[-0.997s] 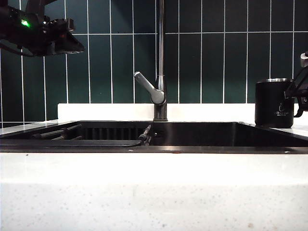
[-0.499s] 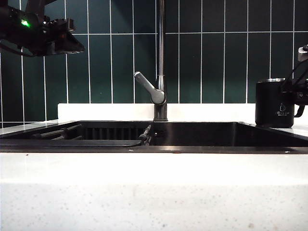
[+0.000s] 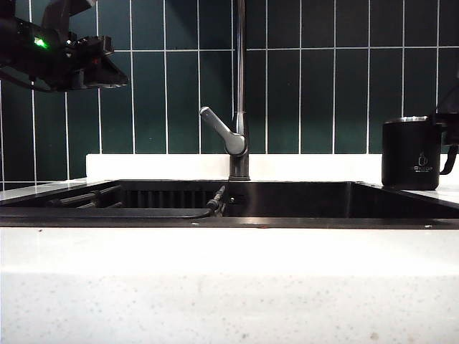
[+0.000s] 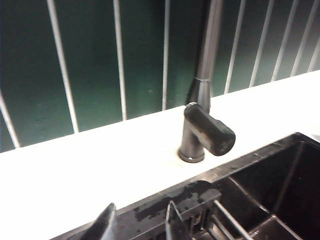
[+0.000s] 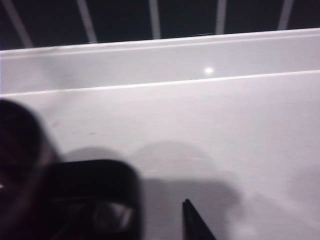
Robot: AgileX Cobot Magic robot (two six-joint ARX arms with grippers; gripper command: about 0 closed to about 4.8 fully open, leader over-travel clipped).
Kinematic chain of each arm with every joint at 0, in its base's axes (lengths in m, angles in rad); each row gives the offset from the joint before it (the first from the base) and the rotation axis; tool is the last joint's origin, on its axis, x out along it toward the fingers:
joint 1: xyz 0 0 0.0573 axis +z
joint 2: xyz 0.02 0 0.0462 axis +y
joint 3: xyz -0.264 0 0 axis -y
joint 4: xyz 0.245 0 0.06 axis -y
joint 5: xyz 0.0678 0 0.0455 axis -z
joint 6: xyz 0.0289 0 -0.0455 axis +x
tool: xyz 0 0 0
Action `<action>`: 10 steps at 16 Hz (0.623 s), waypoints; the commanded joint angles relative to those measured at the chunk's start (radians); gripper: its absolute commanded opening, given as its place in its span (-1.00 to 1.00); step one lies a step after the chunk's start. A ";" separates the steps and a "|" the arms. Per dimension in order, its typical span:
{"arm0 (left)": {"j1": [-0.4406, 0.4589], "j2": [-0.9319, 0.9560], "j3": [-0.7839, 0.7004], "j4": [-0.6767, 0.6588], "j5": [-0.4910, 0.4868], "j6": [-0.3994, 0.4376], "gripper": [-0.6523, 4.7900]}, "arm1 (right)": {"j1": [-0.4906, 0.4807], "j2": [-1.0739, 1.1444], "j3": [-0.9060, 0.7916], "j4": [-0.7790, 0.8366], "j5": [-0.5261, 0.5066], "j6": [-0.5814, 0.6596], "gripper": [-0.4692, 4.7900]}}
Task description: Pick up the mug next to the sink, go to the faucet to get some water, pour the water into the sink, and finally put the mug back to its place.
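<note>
The mug [image 3: 409, 153] is sitting upright on the white speckled countertop [image 3: 229, 287], off to the side of the sink [image 3: 287, 201], with its handle [image 3: 449, 159] pointing away from the basin. In the exterior view only a dark sliver of the right gripper [image 3: 448, 122] shows at the frame edge, just beside the mug's handle side and level with the steel rim; whether it actually touches the mug I can't tell.

The right wrist view is blurry. The mug [image 5: 20, 165] and its loop handle [image 5: 95, 195] sit right up against the gripper, with 1 dark fingertip [image 5: 195, 222] poking in a bit beyond the handle. The other finger isn't visible, but the jaws are about half open and nothing is clamped between them. Past the fingertip it's just plain white counter and the raised white ledge [image 5: 160, 55] under the tiles.

The left gripper [image 3: 90, 61] hangs up high in front of the dark green tiled wall [image 3: 323, 79], well above the far end of the sink and well apart from the faucet [image 3: 239, 93]. From its wrist camera you see 2 fingertips [image 4: 106, 225] with a moderate gap and nothing between them, and ahead of them the faucet [image 4: 200, 125] with its grey lever [image 4: 212, 132], plus the wet sink rim [image 4: 165, 200] below.
</note>
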 commanded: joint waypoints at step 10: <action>-0.001 -0.003 0.005 0.010 0.014 -0.003 -0.30 | 0.001 0.064 0.053 0.069 -0.058 -0.009 -0.53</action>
